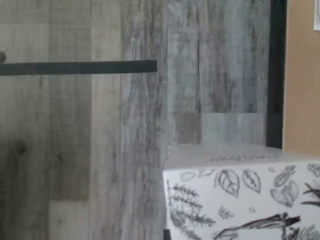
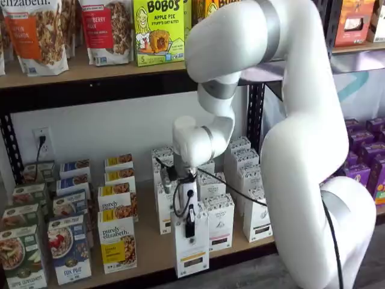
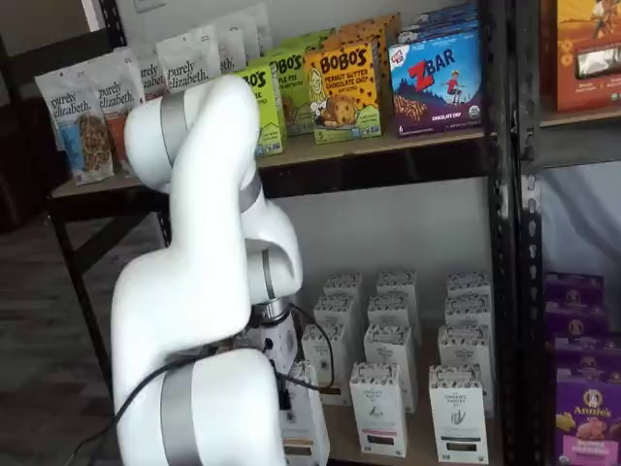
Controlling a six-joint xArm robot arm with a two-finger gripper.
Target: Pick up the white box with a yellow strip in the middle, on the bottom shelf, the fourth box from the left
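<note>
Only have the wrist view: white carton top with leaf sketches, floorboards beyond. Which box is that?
Observer: The white box. A shelf view shows the yellow-orange strip low on its front.
Operator: Gripper on it?
Observer: Yes. The gripper is shut on its top, with one black finger down the front face.
Operator: Where does it sit in the row?
Observer: At the front edge of the bottom shelf, forward of the neighbouring white cartons.
</note>
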